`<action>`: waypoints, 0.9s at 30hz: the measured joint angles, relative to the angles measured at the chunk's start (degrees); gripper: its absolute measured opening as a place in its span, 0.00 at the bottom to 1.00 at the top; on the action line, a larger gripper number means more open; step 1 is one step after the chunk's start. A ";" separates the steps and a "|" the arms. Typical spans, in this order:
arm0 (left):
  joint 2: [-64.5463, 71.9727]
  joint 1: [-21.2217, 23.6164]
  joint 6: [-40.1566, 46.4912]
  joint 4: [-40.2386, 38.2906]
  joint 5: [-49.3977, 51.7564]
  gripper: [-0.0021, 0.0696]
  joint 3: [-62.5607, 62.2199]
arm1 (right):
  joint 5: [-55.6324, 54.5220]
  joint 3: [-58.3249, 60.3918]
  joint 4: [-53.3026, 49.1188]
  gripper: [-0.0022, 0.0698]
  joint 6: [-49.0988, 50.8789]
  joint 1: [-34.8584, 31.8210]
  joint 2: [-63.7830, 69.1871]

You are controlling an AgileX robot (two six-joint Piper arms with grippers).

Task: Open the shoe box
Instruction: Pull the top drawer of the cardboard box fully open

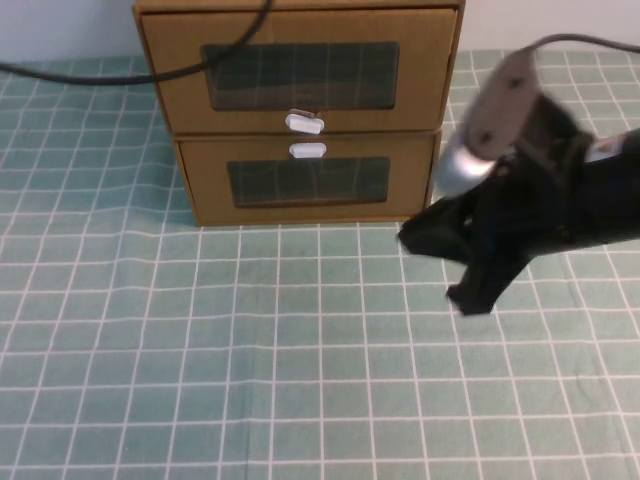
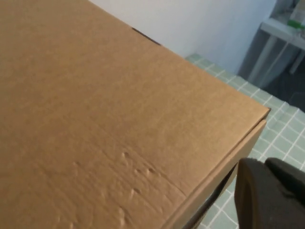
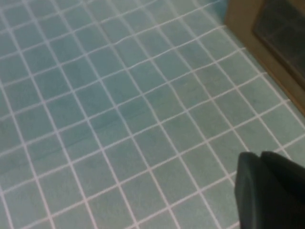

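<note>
High view: two stacked cardboard boxes stand at the far edge of the table (image 1: 200,350), about midway along it, the upper shoe box (image 1: 300,70) on the lower shoe box (image 1: 310,185). Both drawer fronts sit flush and closed. The upper pull tab (image 1: 304,123) and the lower pull tab (image 1: 307,150) lie near each other at the seam between them, and nothing touches either. The right gripper (image 1: 472,298) hangs over the table near the lower box's right front corner, towards the table's right edge, closed up and empty. A cable (image 1: 100,75) runs across the upper box.

Left wrist view: the left gripper (image 2: 269,195) is just above the flat top of the upper box, near one of its corners. Whether it is closed I cannot tell, and nothing shows in its hold.

Right wrist view: the closed, empty right gripper is over bare table, with a corner of box front well off to one side.

By my reading, nothing of the opening is done. A tab must be reached and gripped and a drawer drawn out.
</note>
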 joint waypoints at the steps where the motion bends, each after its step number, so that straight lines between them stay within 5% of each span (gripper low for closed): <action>1: 2.36 -0.96 -1.05 1.43 0.86 0.02 -2.92 | 0.70 -1.40 -2.05 0.01 -0.70 1.39 1.26; 9: 14.35 -4.20 -7.16 9.31 2.67 0.02 -14.99 | 12.26 -17.28 -29.19 0.01 1.08 8.20 7.66; 18: 17.25 -4.20 -7.75 9.01 3.73 0.02 -15.87 | 10.95 -26.80 -68.49 0.01 20.09 10.33 11.27; 27: 17.59 -4.20 -8.70 8.33 4.83 0.02 -16.01 | 3.17 -24.94 -90.95 0.01 41.43 19.89 11.91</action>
